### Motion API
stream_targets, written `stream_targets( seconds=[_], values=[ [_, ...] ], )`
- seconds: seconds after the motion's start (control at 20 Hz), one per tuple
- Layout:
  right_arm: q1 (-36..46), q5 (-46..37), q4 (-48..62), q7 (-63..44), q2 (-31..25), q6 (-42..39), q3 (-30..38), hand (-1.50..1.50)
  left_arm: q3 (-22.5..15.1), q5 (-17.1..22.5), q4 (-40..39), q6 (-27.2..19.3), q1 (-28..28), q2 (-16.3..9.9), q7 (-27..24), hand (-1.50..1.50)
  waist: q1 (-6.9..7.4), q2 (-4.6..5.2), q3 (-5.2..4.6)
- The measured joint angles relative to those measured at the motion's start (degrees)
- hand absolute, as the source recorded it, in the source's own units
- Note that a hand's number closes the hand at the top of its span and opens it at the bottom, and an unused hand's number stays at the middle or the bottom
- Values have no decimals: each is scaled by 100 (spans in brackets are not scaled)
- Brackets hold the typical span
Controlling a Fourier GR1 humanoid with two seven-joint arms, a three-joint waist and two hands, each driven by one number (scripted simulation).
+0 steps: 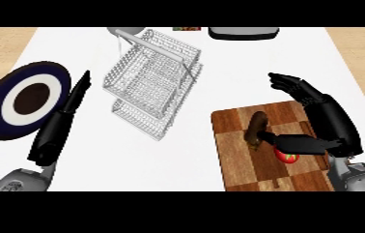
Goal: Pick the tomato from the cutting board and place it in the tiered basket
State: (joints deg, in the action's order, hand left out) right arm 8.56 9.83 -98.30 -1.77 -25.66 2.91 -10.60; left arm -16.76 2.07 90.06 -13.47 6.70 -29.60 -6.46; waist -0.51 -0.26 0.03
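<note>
A red tomato lies on the wooden cutting board at the lower right, partly hidden under my right hand's thumb. My right hand hovers over the board's right side. Its fingers stretch toward the far edge and do not close on the tomato, so it is open. The white wire tiered basket stands tilted at the centre left of the counter, well apart from the board. My left hand rests at the left edge with straight fingers, holding nothing.
A brown oblong vegetable lies on the board just left of the thumb. A dark blue and white plate sits at the far left beside my left hand. A grey appliance and a grey round object stand along the back.
</note>
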Motion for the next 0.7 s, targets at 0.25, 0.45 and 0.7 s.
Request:
stream_targets(
  seconds=[0.25,0.45,0.7],
  values=[
    [-30,-566,-469,-1259,-1163,-591,-309,-150,37,-65,47,-9,30,-27,69,0,-39,-24,-25],
    [78,-969,-949,-2350,-2142,-1187,-478,-150,33,-110,56,-20,-9,-20,70,0,-53,-37,-38],
    [338,-1224,-1822,-4075,-2709,-1682,-776,-150,31,-139,107,29,33,13,137,0,-12,-24,-32]
  ],
)
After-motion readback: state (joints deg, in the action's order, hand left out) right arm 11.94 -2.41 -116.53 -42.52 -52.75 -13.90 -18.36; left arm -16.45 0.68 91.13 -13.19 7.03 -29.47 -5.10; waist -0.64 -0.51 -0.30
